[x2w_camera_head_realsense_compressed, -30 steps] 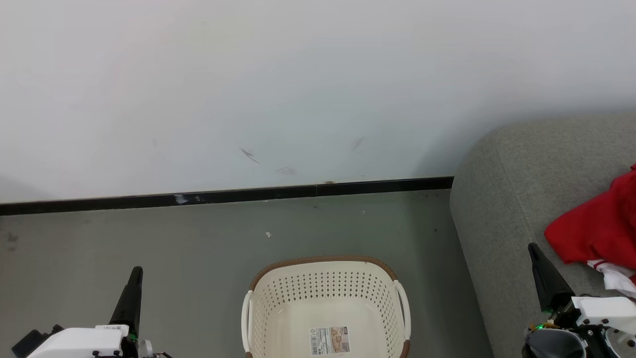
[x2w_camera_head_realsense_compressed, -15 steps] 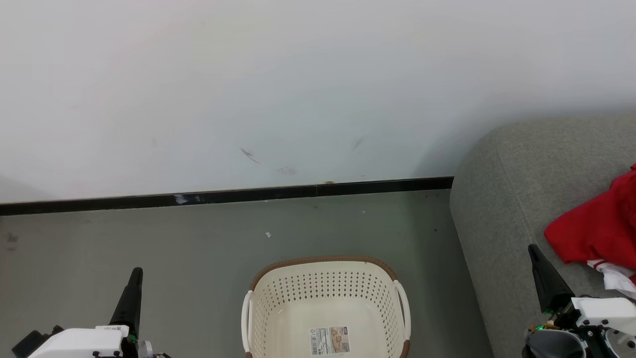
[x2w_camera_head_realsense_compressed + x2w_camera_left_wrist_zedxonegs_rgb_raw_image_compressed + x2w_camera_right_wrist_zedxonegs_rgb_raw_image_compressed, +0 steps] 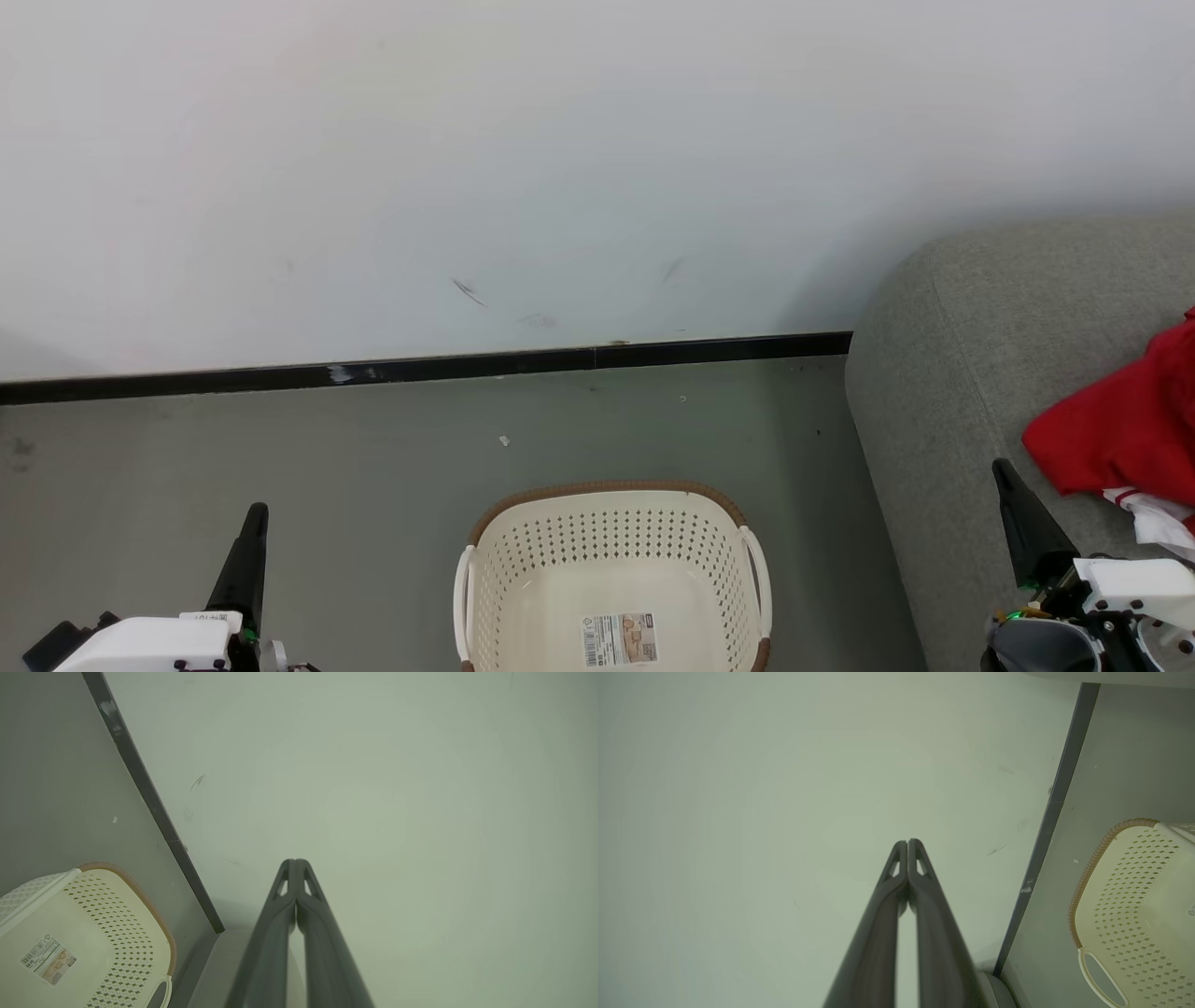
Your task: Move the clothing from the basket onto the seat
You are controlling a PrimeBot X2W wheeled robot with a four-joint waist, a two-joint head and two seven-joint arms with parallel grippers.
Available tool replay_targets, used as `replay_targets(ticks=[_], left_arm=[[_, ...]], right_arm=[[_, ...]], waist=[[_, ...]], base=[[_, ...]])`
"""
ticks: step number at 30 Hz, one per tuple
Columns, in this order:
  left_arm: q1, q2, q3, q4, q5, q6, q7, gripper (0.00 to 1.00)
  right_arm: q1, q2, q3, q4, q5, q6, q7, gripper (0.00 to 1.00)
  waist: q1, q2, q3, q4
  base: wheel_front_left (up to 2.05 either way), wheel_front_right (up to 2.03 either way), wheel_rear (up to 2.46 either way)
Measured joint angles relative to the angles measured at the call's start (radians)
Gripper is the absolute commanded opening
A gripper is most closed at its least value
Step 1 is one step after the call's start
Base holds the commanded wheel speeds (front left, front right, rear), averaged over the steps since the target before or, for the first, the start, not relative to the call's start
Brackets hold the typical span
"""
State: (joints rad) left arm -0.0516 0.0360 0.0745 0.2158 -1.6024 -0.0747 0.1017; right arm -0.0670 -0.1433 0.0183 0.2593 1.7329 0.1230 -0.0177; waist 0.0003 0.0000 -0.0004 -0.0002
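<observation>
Firstly, head view: red clothing (image 3: 1120, 434) lies on the seat (image 3: 943, 373) at right; basket (image 3: 607, 537) on the floor (image 3: 373, 448), its bottom label (image 3: 619, 638) bare, between left gripper (image 3: 252, 523) and right gripper (image 3: 1008, 485).
Left wrist view: left gripper (image 3: 295, 868) fingers pressed together; basket (image 3: 117, 914) lower left.
Right wrist view: right gripper (image 3: 907, 847) fingers pressed together; basket (image 3: 1134, 882) at right.

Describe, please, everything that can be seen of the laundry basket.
The basket is cream-white plastic, its walls pierced with rows of small holes, with a brown woven-look band along the far rim and a white loop handle on each side. It stands upright on the grey floor, open side up, with nothing inside: its smooth bottom is bare except for a label sticker. The head view's lower edge cuts off its near part. The sofa stands to its right, apart from it.
</observation>
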Motion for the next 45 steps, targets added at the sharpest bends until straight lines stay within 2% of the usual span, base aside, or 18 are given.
replay_targets(ticks=[45], left_arm=[[-0.003,0.0,0.003,0.01,0.0,-0.007,0.003,0.0]], right_arm=[[-0.001,-0.001,0.001,0.002,0.0,0.0,0.0,0.0]], waist=[[-0.0001,0.0,0.0,0.0]], base=[[0.0,0.0,0.0]])
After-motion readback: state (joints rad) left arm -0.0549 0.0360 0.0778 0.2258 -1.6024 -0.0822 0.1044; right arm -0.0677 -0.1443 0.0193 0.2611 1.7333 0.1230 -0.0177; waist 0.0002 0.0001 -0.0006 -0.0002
